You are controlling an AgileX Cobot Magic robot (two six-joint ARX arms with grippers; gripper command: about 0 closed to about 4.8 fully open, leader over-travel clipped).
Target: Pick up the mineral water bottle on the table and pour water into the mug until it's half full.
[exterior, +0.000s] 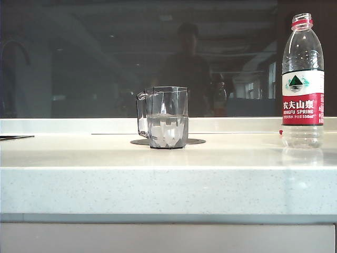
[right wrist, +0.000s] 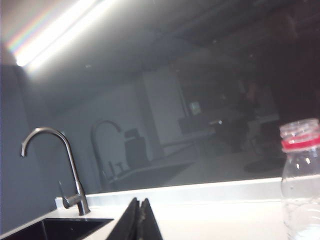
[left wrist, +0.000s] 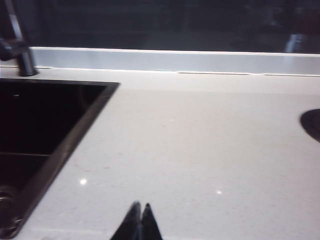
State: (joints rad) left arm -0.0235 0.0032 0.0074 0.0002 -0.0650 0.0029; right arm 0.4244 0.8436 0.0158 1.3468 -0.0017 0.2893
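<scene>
The mineral water bottle [exterior: 303, 79] stands upright and uncapped at the right of the table [exterior: 168, 174], nearly empty; its red neck ring also shows in the right wrist view [right wrist: 300, 145]. The clear faceted mug [exterior: 166, 117] stands mid-table on a dark round mat [exterior: 195, 141], with water [exterior: 167, 129] about halfway up. Neither arm shows in the exterior view. My left gripper [left wrist: 140, 206] is shut, with nothing in it, above bare countertop. My right gripper [right wrist: 139, 201] is shut and empty, apart from the bottle.
A black sink [left wrist: 35, 140] with a metal tap [right wrist: 60, 170] lies at the table's left. A low white ledge [exterior: 237, 124] and a dark window run along the back. The mat's edge [left wrist: 312, 124] shows in the left wrist view.
</scene>
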